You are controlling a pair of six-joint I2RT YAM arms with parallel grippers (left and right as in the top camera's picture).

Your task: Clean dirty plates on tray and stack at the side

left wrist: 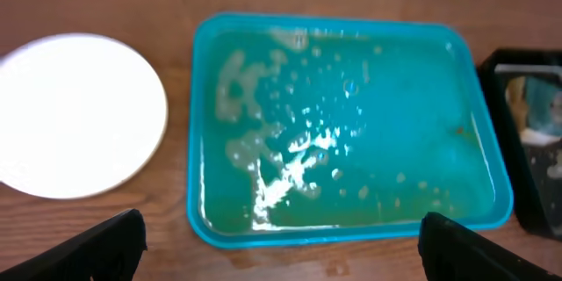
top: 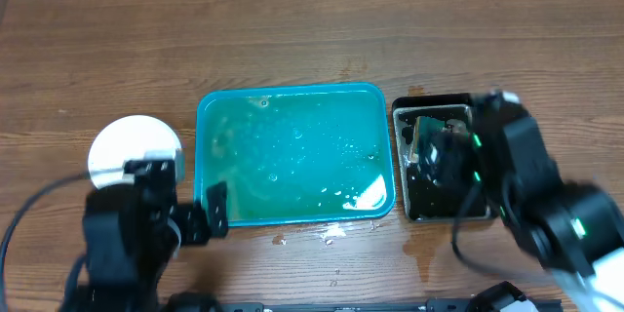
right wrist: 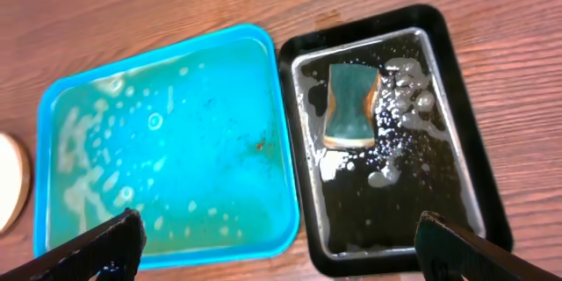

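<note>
Nearest you, your left gripper (left wrist: 281, 223) hangs over the front edge of the blue tray (top: 209, 107), close to its front left corner. Its two fingers (left wrist: 105, 248) are spread wide at the bottom corners of the wrist view, with nothing between them. Your right gripper (right wrist: 277, 230) is just as slack, with fingers far apart and nothing held. It hangs above the black tray (right wrist: 457, 154). From overhead the right arm is blurred and covers much of the black tray. On the wooden table (top: 292, 29), just in front of the blue tray, a few water drops (top: 330, 236) glisten, and a darker wet streak runs below the black tray's near left corner. The blue tray sits in the middle of the table, and its floor is wet with a thin film of pale suds and small bubbles that catch the light. To its left, apart from the rim and resting on the table, lies a round white plate (left wrist: 75, 114). Its near edge is hidden under the left arm in the overhead view, and you cannot tell whether other plates lie beneath it. Just beside the blue tray's right rim, the black tray holds water and foam. A green sponge (right wrist: 349, 105) with tan edges lies flat in its far half.
</note>
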